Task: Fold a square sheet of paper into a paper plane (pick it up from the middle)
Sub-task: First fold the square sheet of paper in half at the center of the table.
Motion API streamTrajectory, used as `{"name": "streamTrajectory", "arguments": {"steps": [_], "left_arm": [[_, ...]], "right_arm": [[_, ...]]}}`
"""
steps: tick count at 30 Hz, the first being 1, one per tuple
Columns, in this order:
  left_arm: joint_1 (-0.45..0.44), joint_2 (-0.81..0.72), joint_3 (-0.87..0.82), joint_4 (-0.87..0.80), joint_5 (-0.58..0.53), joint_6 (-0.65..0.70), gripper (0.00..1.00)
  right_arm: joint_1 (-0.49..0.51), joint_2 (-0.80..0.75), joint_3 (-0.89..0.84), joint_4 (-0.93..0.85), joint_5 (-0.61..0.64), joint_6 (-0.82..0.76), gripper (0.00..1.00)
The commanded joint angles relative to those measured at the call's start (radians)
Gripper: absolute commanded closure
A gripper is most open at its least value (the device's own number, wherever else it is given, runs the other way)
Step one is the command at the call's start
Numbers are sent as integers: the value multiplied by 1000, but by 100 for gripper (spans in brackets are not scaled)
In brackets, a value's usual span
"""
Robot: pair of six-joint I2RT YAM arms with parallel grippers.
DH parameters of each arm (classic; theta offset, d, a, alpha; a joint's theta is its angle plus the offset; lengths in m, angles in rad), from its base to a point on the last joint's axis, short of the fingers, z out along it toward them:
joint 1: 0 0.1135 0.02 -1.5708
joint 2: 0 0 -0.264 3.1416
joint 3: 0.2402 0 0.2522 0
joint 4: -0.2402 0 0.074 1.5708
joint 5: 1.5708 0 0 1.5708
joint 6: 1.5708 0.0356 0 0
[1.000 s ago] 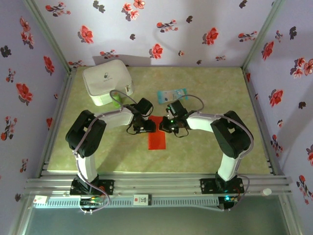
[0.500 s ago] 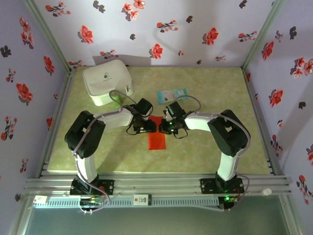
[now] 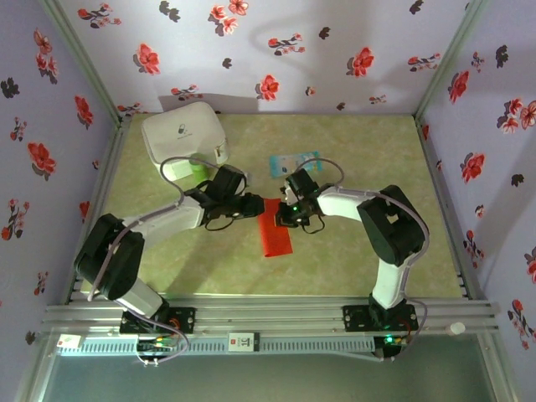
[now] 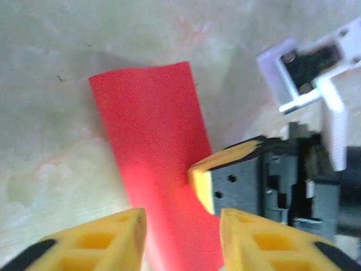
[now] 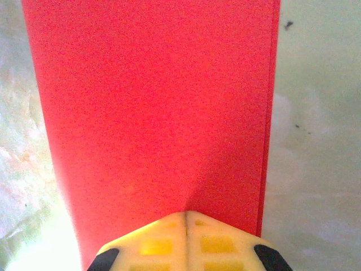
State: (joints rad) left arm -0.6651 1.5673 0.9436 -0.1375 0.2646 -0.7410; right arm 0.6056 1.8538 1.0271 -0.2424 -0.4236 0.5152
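Observation:
The square sheet of paper [image 3: 276, 236] is bright red and folded into a long strip, lying slightly askew at mid-table. It shows as a red strip [image 4: 152, 141] in the left wrist view and spreads wide [image 5: 152, 101] in the right wrist view. My right gripper [image 3: 286, 214] [image 5: 186, 217] is shut partway along the strip's right edge, and a short crease runs out from its tips. Its yellow fingertip [image 4: 204, 182] touches the strip's right edge. My left gripper [image 3: 256, 206] [image 4: 181, 240] is open. It reaches in from the left, its yellow fingers [image 4: 107, 243] apart on either side of the strip.
A white boxy case [image 3: 182, 136] stands at the back left with something green [image 3: 198, 172] beside it. A pale blue packet [image 3: 293, 161] lies just behind the grippers. Flowered walls close the table [image 3: 360, 159] on three sides.
The left arm has moved higher, and its jaws have narrowed. The red strip has turned a little, its near end swinging right. The right gripper has stayed shut.

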Motion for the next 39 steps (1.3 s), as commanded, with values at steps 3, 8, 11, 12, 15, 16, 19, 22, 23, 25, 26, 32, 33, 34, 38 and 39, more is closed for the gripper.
{"name": "streamTrajectory", "arguments": {"steps": [3,8,11,12,15,16,19,22,23,25,26,32,33,34,38,39], "left_arm": [[13,45,-57,204,180,-66,100],[13,88,-89,307,224,-121,100],[13,125,-89,301,225,-96,100],[13,142,-88,297,225,-89,100],[13,175,-98,307,223,-91,100],[13,182,-106,311,223,-94,100],[13,192,-118,307,213,-85,100],[14,191,-135,272,172,-61,100],[14,192,-143,268,162,-54,100],[16,214,-160,262,136,-38,100],[18,233,-160,248,126,-27,100],[19,296,-200,230,77,-22,100],[18,286,-203,231,78,-23,100],[19,270,-201,225,79,-24,100],[18,182,-158,149,79,-21,100],[16,153,-144,126,80,-24,100]], "right_arm": [[-12,49,-30,-109,73,-14,100],[-12,44,-42,-104,78,-12,100],[-12,44,-48,-92,79,4,100],[-13,41,-52,-85,80,10,100],[-13,35,-60,-78,83,17,100],[-12,32,-61,-79,84,16,100],[-12,27,-63,-91,89,14,100],[-12,28,-64,-95,99,13,100],[-12,32,-65,-96,100,15,100],[-12,34,-73,-85,90,18,100],[-12,35,-75,-78,83,21,100],[-12,33,-97,-67,95,34,100],[-12,34,-101,-63,94,38,100],[-12,33,-102,-61,95,41,100],[-12,27,-105,-57,98,46,100],[-12,26,-104,-57,98,47,100]]}}
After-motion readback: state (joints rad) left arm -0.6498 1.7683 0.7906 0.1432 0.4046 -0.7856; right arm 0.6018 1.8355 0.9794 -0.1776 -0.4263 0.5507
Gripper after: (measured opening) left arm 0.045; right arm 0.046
